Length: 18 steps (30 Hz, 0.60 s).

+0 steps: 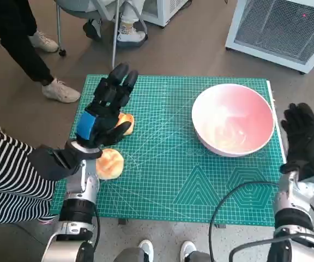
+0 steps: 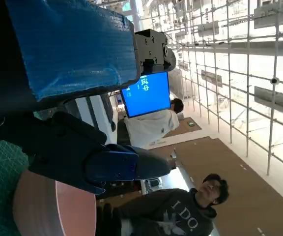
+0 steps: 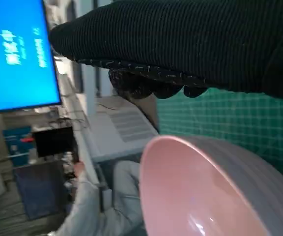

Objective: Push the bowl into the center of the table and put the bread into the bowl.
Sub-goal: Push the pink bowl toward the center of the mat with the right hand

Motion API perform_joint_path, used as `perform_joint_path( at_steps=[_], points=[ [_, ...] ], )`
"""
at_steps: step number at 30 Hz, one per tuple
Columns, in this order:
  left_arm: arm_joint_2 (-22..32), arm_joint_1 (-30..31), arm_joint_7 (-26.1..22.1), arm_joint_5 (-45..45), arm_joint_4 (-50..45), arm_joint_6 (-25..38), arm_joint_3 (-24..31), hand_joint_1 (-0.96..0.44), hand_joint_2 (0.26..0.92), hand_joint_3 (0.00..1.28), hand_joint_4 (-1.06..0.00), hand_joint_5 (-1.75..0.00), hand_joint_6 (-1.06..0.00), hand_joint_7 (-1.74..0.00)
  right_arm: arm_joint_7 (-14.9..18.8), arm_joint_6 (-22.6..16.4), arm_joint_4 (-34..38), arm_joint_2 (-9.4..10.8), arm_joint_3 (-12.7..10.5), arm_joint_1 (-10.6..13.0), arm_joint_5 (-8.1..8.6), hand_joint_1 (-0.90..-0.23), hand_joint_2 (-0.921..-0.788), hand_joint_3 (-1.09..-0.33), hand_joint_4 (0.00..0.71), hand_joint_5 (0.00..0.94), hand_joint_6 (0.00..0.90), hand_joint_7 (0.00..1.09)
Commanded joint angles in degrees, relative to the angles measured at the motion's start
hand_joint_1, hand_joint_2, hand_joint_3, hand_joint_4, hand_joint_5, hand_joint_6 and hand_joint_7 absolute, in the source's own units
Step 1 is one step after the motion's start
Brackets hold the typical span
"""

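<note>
Neither step done: bowl off-centre, bread outside it.

Near to far: one bread roll point(image 1: 109, 163) lies on the green mat point(image 1: 168, 185) by the left wrist; a second roll point(image 1: 125, 121) sits under the left hand point(image 1: 107, 109), whose fingers point(image 1: 120, 82) reach forward over it, slightly spread; whether they press it I cannot tell. The right hand point(image 1: 305, 136) hangs at the bench's right edge, fingers spread, holding nothing, just beside the pink bowl point(image 1: 233, 119), which stands right of centre. Left to do: push bowl leftward, then load bread. Writing: a person's point(image 2: 181, 211) sweatshirt reads "I DO."; the blue screen point(image 2: 146, 93) carries white characters, illegible.
</note>
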Motion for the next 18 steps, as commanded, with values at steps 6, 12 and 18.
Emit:
perform_joint_path(
  at_steps=[6, 12, 18],
  points=[
    [0.86, 1.08, 0.43, 0.32, -0.30, -1.28, 0.47, -0.62, 0.921, 0.37, -0.06, 0.00, -0.02, -0.29, 0.90, 3.02, 1.72, 0.86, 1.18, -0.75, -1.55, -0.597, -0.921, -0.854, 0.155, 0.001, 0.136, 0.28],
    [1.01, 1.21, 1.15, 0.43, -0.48, -1.46, 0.57, -0.61, 0.921, 0.36, -0.06, -0.01, -0.03, -0.29, 1.15, 4.14, 2.08, 1.76, 1.71, -1.64, -2.19, -0.596, -0.921, -0.864, 0.139, 0.000, 0.151, 0.24],
    [1.16, 1.56, 1.51, 0.42, -0.96, -1.72, 0.57, -0.60, 0.921, 0.35, -0.07, -0.01, -0.04, -0.30, 1.17, 4.96, 2.31, 3.00, 2.21, -2.74, -2.99, -0.590, -0.921, -0.867, 0.137, 0.002, 0.163, 0.23]
  ],
)
